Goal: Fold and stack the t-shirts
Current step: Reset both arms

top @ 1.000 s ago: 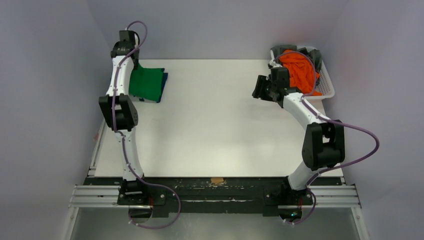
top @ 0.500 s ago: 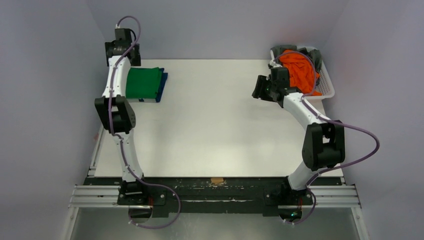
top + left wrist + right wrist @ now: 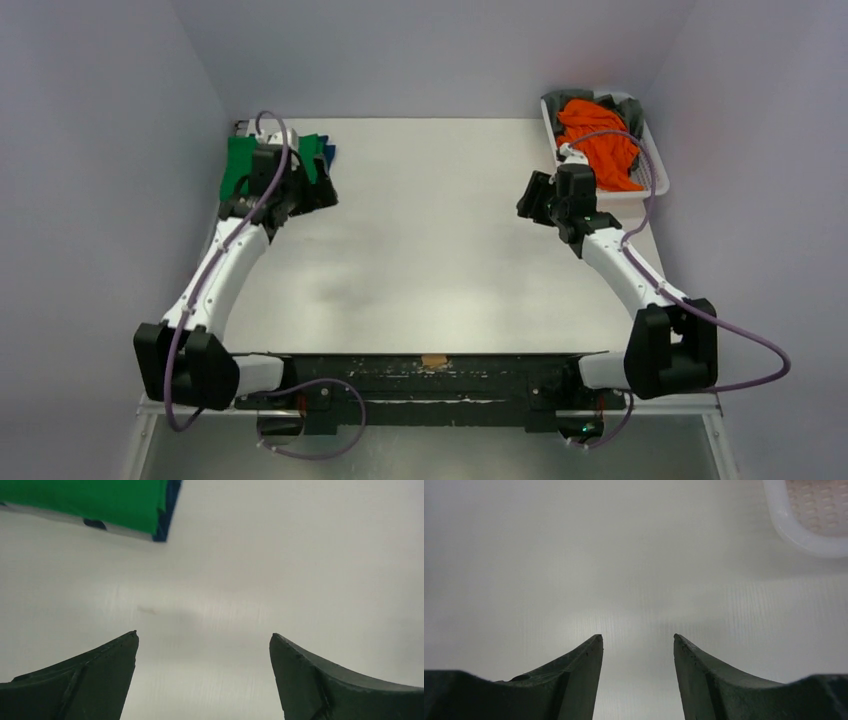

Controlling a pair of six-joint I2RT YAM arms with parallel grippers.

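Only overhead, orange t-shirt (image 3: 598, 145) in basket (image 3: 660, 178); up close, left gripper (image 3: 203, 634) and right gripper (image 3: 637, 635) both apart, empty.

Top view looks down on the whole table (image 3: 430, 220); wrist views skim it closely.

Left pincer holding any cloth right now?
No: in the left wrist view the left pincer stands open with only table between its tips, and the green t-shirt lies apart, beyond them.
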